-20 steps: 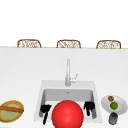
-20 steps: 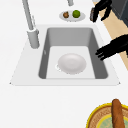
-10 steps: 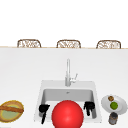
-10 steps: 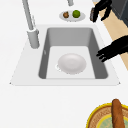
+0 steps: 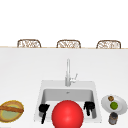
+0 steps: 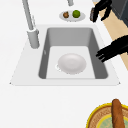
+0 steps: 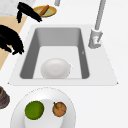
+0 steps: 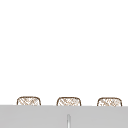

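A white bowl (image 6: 72, 63) lies on the floor of a grey sink (image 6: 50, 37), towards the basin's near end in the front view, where a large red sphere (image 5: 67, 114) stands in front of it.

The two black hands hang in the air over the sink's front rim, neither touching the bowl. The left hand (image 5: 44, 109) is at about 8 o'clock from the basin's middle in the front view; in the left side view it (image 6: 112, 50) reaches in from 3 o'clock, its fingers (image 6: 101, 53) stretched out and loose above the basin edge, grasping nothing. The right hand (image 5: 89, 106) is at about 4 o'clock in the front view; in the right side view it (image 7: 11, 40) hangs at 9 o'clock, fingers drooping and relaxed, also holding nothing.

A tall chrome faucet (image 5: 68, 73) stands at 12 o'clock behind the basin. On the white worktop (image 5: 22, 72) at 3 o'clock sits a white plate (image 7: 17, 112) carrying a green lime (image 7: 34, 110) and a small brown fruit (image 7: 59, 109), with a dark jar (image 5: 113, 118) just beside the plate. At 9 o'clock is a yellow-rimmed woven plate (image 5: 11, 115) with a baguette (image 5: 11, 109) across it. Three wicker chair backs (image 5: 68, 44) line the far edge.
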You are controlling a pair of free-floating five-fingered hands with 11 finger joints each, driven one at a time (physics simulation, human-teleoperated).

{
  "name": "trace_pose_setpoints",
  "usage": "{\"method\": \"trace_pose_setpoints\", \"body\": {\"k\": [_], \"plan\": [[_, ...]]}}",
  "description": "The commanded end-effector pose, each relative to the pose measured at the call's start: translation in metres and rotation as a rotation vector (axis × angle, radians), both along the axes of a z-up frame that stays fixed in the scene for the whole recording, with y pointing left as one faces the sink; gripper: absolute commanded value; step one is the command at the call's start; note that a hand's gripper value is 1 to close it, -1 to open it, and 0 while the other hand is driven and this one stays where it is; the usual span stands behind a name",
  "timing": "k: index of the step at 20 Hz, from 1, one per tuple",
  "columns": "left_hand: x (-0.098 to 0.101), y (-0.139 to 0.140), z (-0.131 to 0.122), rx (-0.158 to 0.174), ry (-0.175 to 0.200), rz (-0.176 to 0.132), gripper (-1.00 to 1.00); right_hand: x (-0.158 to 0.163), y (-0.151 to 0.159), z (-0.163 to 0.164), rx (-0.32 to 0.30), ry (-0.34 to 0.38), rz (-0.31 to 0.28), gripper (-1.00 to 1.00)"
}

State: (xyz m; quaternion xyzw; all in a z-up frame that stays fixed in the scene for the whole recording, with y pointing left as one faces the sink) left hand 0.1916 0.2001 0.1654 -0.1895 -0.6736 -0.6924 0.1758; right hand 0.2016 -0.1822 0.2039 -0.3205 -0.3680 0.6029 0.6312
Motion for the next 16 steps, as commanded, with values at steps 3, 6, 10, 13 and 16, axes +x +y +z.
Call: {"method": "trace_pose_setpoints", "body": {"k": [3,6,10,13,16], "plan": [[0.0,0.0,0.0,0.007,-0.005,-0.011,0.0,0.001,-0.003,0.0,0.004,0.0,-0.006,-1.0],[0.0,0.0,0.0,0.004,-0.018,-0.006,0.0,0.002,-0.01,0.006,0.012,0.013,0.013,-1.0],[0.0,0.0,0.0,0.001,-0.03,-0.001,0.0,0.0,-0.021,0.018,0.026,-0.01,0.026,-1.0],[0.001,0.0,0.0,-0.001,-0.036,0.002,0.0,-0.001,-0.031,0.03,0.022,0.017,0.073,-1.0],[0.001,0.0,-0.001,-0.002,-0.041,0.005,0.0,-0.008,-0.028,0.037,-0.016,0.052,0.089,-1.0]]}}
